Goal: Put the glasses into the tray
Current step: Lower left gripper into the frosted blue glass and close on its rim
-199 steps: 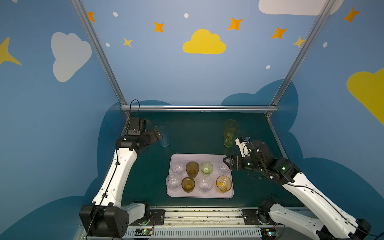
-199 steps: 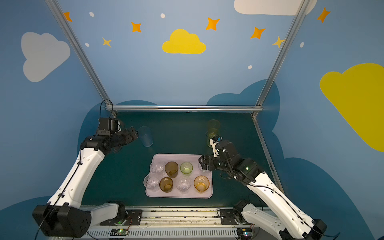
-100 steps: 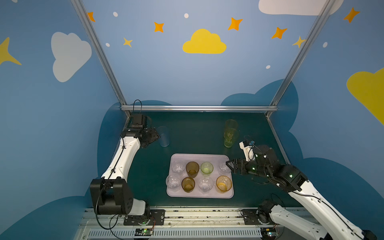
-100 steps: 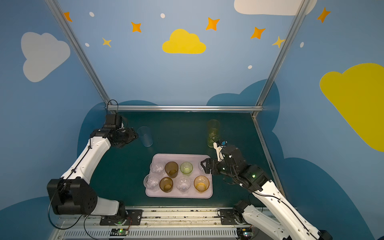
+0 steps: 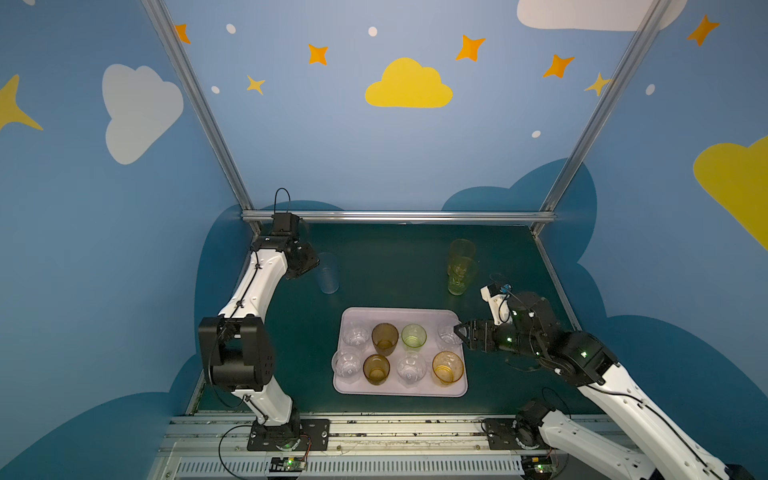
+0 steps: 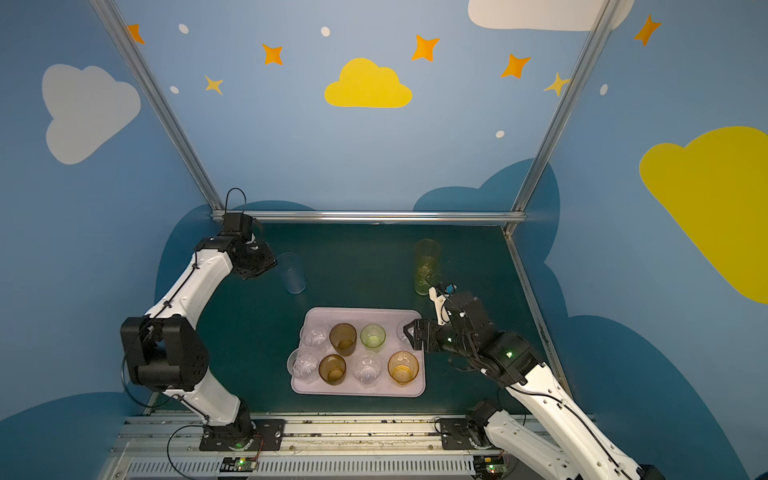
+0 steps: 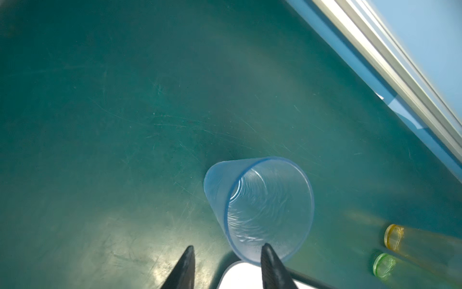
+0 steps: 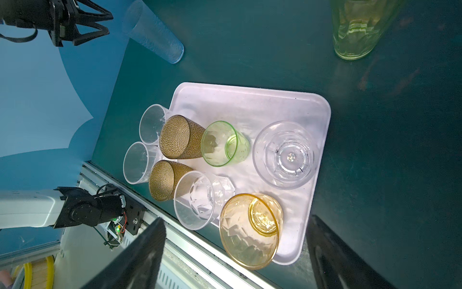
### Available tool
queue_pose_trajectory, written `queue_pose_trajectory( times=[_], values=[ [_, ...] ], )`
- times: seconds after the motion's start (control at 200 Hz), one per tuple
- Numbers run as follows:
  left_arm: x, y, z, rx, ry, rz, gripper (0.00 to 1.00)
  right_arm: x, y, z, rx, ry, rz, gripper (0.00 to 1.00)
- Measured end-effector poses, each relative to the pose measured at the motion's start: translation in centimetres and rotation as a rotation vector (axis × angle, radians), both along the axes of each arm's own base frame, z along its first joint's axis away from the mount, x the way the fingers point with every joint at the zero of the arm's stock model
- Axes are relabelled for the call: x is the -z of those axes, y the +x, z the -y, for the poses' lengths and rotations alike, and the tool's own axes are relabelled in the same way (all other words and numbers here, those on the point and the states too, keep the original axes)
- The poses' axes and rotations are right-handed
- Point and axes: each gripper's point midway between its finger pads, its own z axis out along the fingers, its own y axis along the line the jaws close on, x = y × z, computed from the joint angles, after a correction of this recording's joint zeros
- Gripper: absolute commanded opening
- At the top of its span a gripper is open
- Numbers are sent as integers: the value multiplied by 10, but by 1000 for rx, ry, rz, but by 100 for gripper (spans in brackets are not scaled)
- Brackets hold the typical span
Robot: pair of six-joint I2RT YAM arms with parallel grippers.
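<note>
Presently, left gripper, jaws part-way apart, has one tip at the pale blue tumbler rim, well apart from the tray; a shallow pinch may topple it. Right gripper gapes empty.

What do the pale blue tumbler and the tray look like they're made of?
Pale blue tumbler: probably thin plastic, translucent and faintly frosted, with wavy streaks in its wall. Tray: probably moulded plastic, opaque pale lilac, fairly matte, rounded corners and low rim.

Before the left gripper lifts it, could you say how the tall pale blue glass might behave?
The pale blue glass stands tall on a narrower base, so a nudge may tip it. Its thin, see-through wall looks light, perhaps slippery.
</note>
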Motion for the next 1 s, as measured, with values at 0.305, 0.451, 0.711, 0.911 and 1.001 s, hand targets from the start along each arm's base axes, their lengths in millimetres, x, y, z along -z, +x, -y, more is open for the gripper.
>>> queue_pose_trajectory(
  times=[0.305,0.451,0.711,0.911,1.001],
  values=[
    [16,15,-1,11,7,-64,27,3,2,4,21,-7,-17,87],
    [17,19,-1,17,13,-73,21,6,4,5,32,-16,-29,87],
    [32,24,-2,31,23,-123,14,8,6,7,42,-18,-38,87],
    [35,26,-2,44,30,-138,4,7,6,8,44,-9,-41,87],
    [37,25,-3,49,35,-148,4,7,5,8,43,-4,-43,87]
  ],
)
